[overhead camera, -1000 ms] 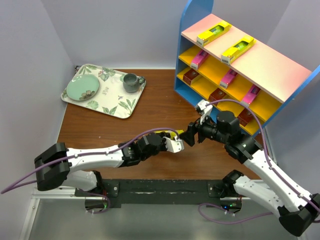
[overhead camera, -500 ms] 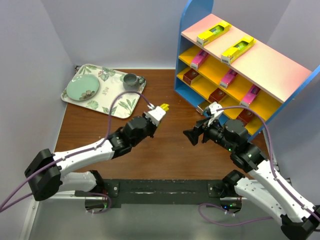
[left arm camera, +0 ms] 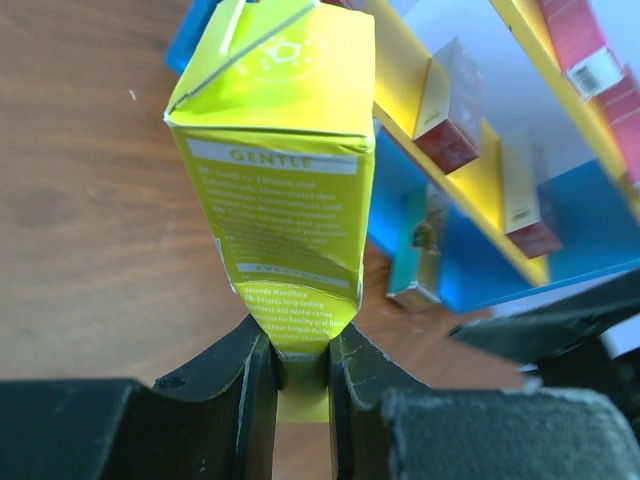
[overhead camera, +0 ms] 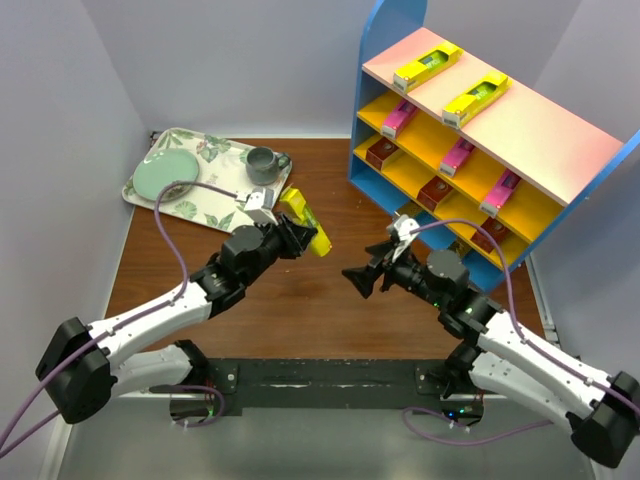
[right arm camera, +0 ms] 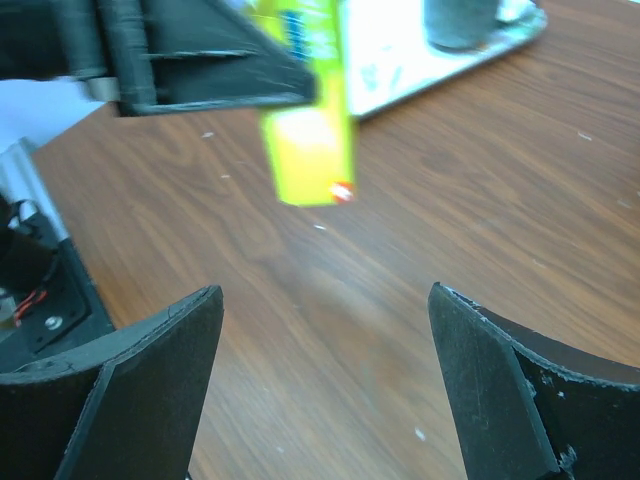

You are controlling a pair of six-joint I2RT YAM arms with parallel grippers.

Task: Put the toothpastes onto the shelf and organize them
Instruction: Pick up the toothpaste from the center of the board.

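one yellow toothpaste (left arm camera: 280, 180) has swung away, clamped in left pincer (left arm camera: 300, 348); right pincer (right arm camera: 325, 295) gapes wider.

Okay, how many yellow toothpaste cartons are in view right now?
3 yellow cartons. Two lie on the shelf's pink top board: one near its far end, one nearer the middle. The third is gripped in the left fingers. Others may be hidden.
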